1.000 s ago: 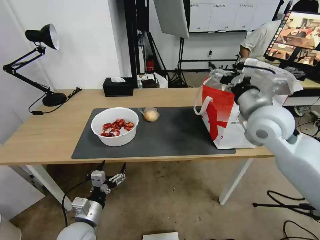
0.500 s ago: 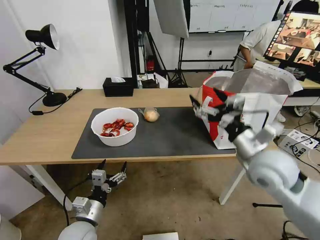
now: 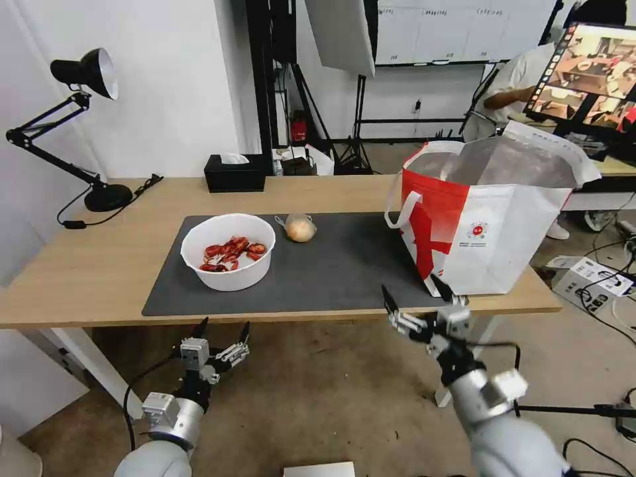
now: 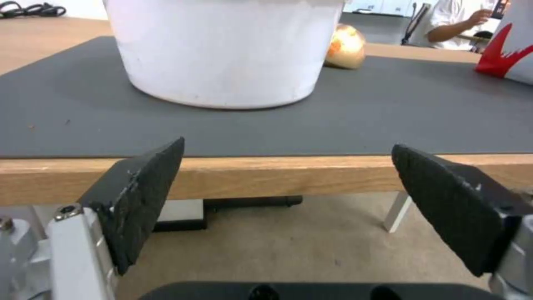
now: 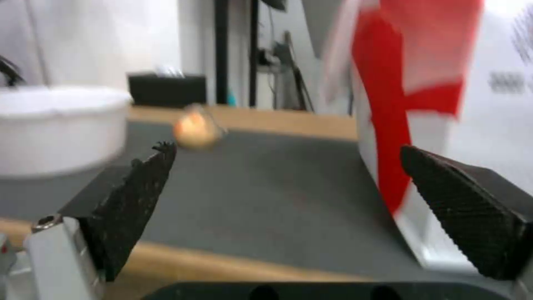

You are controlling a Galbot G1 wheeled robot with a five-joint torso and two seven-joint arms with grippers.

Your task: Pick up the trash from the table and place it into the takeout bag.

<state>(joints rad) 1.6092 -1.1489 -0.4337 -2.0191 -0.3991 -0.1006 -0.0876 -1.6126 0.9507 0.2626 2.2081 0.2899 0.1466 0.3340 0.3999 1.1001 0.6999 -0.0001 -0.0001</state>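
Table (image 3: 93,271): mat carries bowl (image 3: 228,250), knotted bag (image 3: 300,228), takeout bag (image 3: 487,218).
Grippers: left gripper (image 3: 222,329), right gripper (image 3: 416,298), both spread, empty, lower frame.
Hidden: bag's contents.

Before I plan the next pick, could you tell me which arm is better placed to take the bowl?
Probably left: the left gripper hangs open below the table edge directly in front of the bowl; the right gripper is nearer the bag.

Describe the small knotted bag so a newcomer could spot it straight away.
Start at the dark grey mat on the wooden table. Near its far edge, just right of the white bowl of red shells, lies the knotted bag. It is the only small clear pouch, holding a yellowish lump.
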